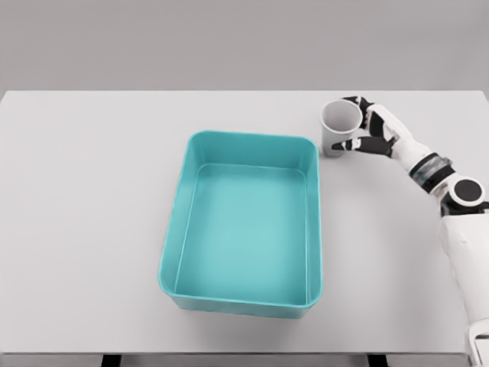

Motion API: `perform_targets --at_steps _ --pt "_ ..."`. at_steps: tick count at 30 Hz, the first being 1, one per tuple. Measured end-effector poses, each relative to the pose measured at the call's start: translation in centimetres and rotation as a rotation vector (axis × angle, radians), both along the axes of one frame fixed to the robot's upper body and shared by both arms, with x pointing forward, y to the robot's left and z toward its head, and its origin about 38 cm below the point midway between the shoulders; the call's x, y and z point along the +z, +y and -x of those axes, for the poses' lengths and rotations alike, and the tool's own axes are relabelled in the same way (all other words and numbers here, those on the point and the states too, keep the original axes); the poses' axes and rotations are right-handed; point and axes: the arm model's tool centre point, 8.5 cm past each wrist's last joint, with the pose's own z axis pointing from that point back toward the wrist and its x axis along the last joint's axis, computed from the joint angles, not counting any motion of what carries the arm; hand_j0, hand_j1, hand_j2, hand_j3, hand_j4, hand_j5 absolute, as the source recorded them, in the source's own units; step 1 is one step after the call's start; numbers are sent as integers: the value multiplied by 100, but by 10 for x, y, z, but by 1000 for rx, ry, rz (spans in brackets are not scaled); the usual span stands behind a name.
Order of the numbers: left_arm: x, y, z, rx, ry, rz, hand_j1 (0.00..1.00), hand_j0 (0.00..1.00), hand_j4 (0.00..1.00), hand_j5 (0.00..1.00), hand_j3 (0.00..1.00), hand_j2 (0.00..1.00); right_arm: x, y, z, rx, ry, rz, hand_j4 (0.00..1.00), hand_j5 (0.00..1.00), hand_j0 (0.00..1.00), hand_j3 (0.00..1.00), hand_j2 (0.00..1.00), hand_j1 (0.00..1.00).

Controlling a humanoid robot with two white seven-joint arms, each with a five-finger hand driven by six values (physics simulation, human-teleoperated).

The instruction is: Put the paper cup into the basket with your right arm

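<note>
nearest to me is the basket (177,252), a teal open tub sitting on the white table (84,191), its long axis running roughly 6 to 12 o'clock and nothing inside it that i can see. its far right corner is the part closest to the work.

from that corner, at about 1 o'clock and just beside the rim, stands the paper cup (338,126), upright on the table with its mouth open to me. it is outside the basket, near it but not touching as far as i can judge.

my right hand (372,131) sits at the cup's 3 o'clock side, the arm coming in from the lower right edge. the thumb reaches across the cup's near side low down, and the other fingers curl round behind the far rim, so i read it as wrapped around the cup. the basket lies at about 8 o'clock from the hand, so the move i judge to be next is a lift and a carry that way over the rim.

the cup wall hides the fingertips behind it, so i cannot tell how firm the contact is. the left arm is out of view.
</note>
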Motion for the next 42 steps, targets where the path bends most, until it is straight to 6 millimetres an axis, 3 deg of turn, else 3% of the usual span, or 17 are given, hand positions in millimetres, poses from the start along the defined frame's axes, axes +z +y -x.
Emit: perform_targets --at_steps 10,16,22,42 --pt "0 0 1 0 1 0 100 100 100 100 100 100 24 -6 10 28 -83 50 57 57 57 57 57 57" --pt "0 0 1 0 1 0 100 100 100 100 100 100 27 -12 33 49 -115 88 57 57 57 57 57 57" --pt "0 0 1 0 1 0 100 100 100 100 100 100 44 -20 49 56 -172 111 57 57 57 57 57 57" --pt "0 0 1 0 2 0 100 100 100 100 100 100 109 23 74 184 -411 140 57 57 57 57 57 57"
